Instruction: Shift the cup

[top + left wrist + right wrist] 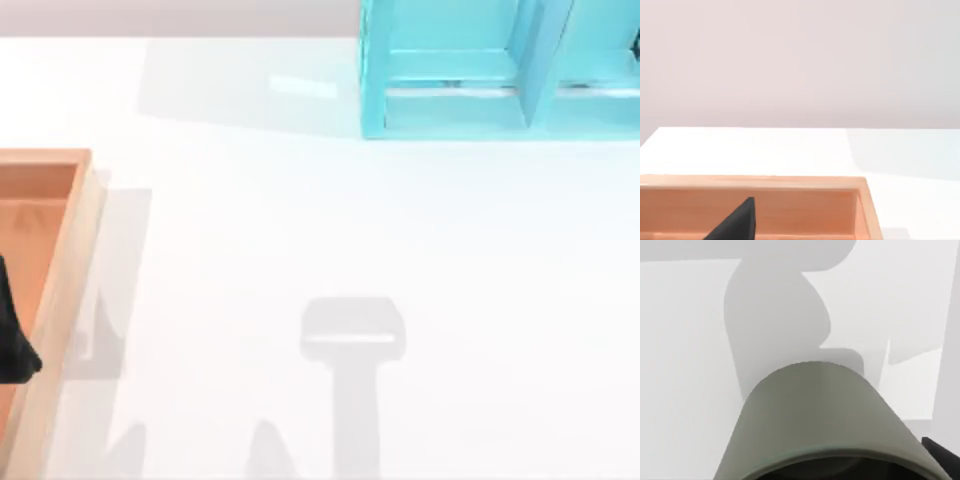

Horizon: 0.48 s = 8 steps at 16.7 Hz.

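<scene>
White table [300, 220] under bright light (soft grey shadows across it); a plain pale wall [800, 60] behind.

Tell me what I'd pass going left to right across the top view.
Dark arm part over the wooden tray at the left edge → grey shadow on the white table → turquoise shelf unit at the far right.

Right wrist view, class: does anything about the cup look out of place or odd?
No. The grey-green cup sits very close under the camera, apparently lifted above the white table and casting a shadow there. No spill or damage shows.
</scene>
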Each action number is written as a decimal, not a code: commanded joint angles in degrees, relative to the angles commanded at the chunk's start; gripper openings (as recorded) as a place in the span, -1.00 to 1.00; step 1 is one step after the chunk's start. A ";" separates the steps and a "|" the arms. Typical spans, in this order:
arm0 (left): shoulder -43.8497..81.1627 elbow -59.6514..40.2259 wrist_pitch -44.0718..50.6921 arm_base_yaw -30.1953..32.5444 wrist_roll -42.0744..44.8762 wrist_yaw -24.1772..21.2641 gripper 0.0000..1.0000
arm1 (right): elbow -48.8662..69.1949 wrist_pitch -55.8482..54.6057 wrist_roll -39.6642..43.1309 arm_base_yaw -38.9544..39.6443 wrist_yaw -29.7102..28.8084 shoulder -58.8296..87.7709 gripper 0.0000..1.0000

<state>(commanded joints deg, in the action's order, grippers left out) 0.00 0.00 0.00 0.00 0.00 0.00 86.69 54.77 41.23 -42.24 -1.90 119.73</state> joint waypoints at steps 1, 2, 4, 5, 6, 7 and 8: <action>0.00 0.00 0.00 0.00 0.00 0.00 1.00 | -0.18 -0.20 -0.01 0.00 0.01 0.05 -1.00; 0.00 0.00 0.00 0.00 0.00 0.00 1.00 | -0.18 -0.20 -0.01 0.00 0.01 0.05 -1.00; 0.00 0.00 0.00 0.00 0.00 0.00 1.00 | -0.18 -0.20 -0.01 0.00 0.01 0.05 -1.00; 0.00 0.00 0.00 0.00 0.00 0.00 1.00 | -0.18 -0.20 -0.01 0.00 0.01 0.05 -0.85; 0.00 0.00 0.00 0.00 0.00 0.00 1.00 | -0.18 -0.20 -0.01 0.00 0.01 0.05 -0.70; 0.00 0.00 0.00 0.00 0.00 0.00 1.00 | -0.18 -0.20 -0.01 0.00 0.01 0.05 -0.55; 0.00 0.00 0.00 0.00 0.00 0.00 1.00 | -0.18 -0.20 -0.01 0.00 0.01 0.05 -0.40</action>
<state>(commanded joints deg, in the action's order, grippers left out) 0.00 0.00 0.00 0.00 0.00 0.00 86.51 54.57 41.21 -42.24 -1.89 119.78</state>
